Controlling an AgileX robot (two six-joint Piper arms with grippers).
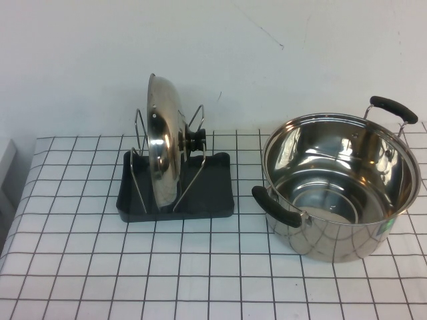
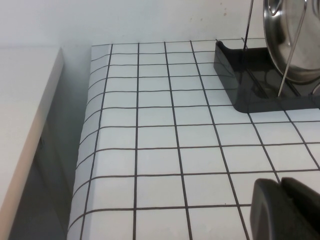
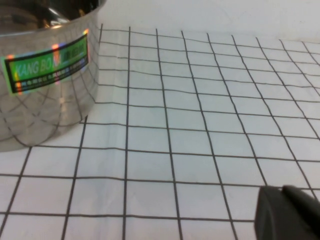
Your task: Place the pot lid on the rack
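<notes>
The shiny steel pot lid [image 1: 164,143] stands on edge in the wire slots of the black rack [image 1: 213,193], its black knob [image 1: 197,141] facing right. The lid [image 2: 290,45] and the rack [image 2: 250,80] also show in the left wrist view. My left gripper [image 2: 281,186] is shut and empty, well above the table, short of the rack's near left corner. My right gripper [image 3: 280,192] is shut and empty, well above the table to the right of the pot. Neither gripper shows in the high view.
A deep steel pot [image 1: 340,183] with two black handles stands at the right of the white grid-patterned table [image 1: 200,280]; its labelled wall [image 3: 45,80] shows in the right wrist view. The table's left edge [image 2: 87,150] drops off beside a white surface [image 2: 20,125].
</notes>
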